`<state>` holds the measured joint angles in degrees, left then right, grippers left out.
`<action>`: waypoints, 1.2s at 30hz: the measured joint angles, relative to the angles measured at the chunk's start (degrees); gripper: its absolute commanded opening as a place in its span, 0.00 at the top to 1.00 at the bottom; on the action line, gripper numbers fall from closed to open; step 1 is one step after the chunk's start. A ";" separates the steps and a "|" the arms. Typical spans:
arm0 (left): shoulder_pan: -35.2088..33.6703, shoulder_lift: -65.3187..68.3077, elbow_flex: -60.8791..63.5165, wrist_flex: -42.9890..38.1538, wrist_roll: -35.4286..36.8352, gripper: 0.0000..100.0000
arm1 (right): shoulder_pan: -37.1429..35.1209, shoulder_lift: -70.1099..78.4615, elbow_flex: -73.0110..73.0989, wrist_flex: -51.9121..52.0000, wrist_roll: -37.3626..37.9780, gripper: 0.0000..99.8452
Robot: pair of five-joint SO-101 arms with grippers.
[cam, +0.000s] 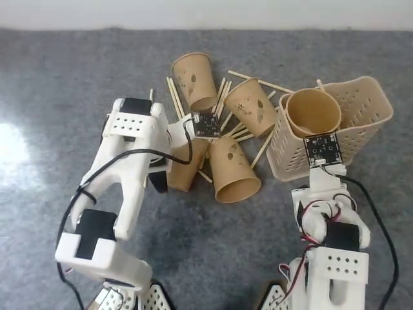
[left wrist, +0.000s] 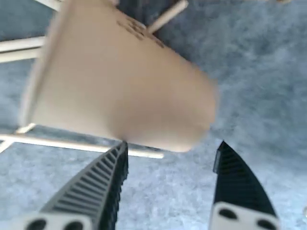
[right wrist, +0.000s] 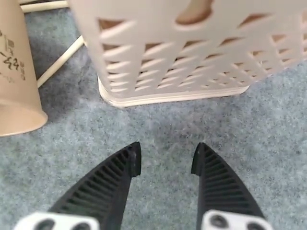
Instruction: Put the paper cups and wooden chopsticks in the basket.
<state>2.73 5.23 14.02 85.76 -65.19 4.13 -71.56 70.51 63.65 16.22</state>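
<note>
1. The white left arm (cam: 122, 187) rises from the lower left of the high view. It bends toward the centre, with its wrist over the pile of cups.
2. The left gripper (left wrist: 172, 146) is spread wide and holds nothing. Its black ribbed fingers (left wrist: 103, 187) point at a brown paper cup (left wrist: 120, 81) lying on its side. One tip is right at the cup's wall.
3. The white right arm (cam: 329, 226) stands at the lower right of the high view, its wrist tipped down at the foot of the basket.
4. The right gripper (right wrist: 168, 148) is also parted and empty. It hangs over the grey carpet (right wrist: 158, 120), just short of the beige slotted plastic basket (right wrist: 192, 62).
5. In the high view the basket stands at the upper right, with a second paper cup (cam: 314, 111) inside it, mouth up.
6. The other paper cups (cam: 232, 169) lie on their sides at the centre, among scattered pale wooden chopsticks (cam: 173, 97).
</note>
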 measured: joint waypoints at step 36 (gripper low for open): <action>-23.47 -40.18 31.91 -13.98 18.11 0.71 | -23.56 52.22 -64.97 16.97 9.58 0.82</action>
<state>-20.75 -34.95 45.93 71.78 -47.08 -19.43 -19.34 5.54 80.62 25.80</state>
